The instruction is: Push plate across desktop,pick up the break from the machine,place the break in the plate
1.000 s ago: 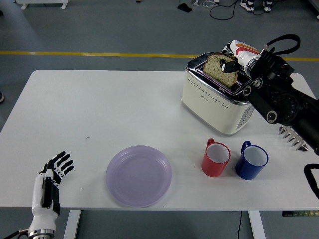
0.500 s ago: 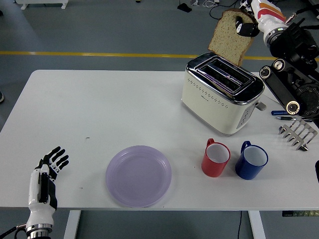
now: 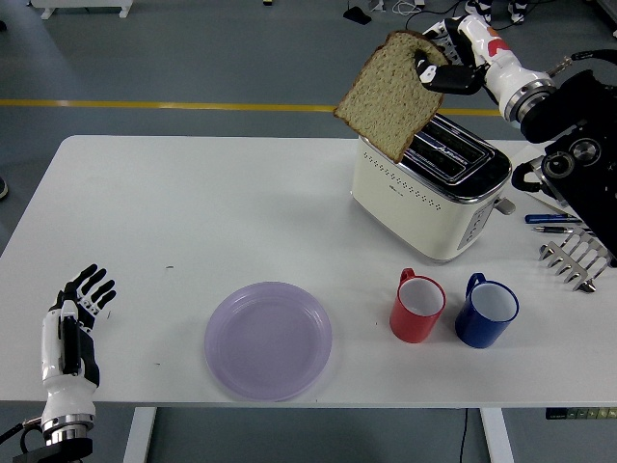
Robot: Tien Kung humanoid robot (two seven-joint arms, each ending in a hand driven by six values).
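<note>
A slice of brown bread [image 3: 390, 94] hangs in the air above the left end of the cream toaster [image 3: 429, 193], tilted on one corner. My right hand [image 3: 445, 69] is shut on the bread's upper right edge, with the arm coming in from the right. The lilac plate [image 3: 268, 340] lies near the table's front edge, well below and left of the bread. My left hand [image 3: 79, 307] hovers at the front left corner, fingers spread and holding nothing.
A red mug [image 3: 417, 307] and a blue mug [image 3: 487, 312] stand side by side in front of the toaster. A metal toast rack [image 3: 576, 260] and pens [image 3: 554, 223] lie at the right edge. The white table [image 3: 193, 212] spans the view.
My right hand has lifted the bread out of the toaster slot and carried it up and to the left. The left hand has moved left and slightly up.
</note>
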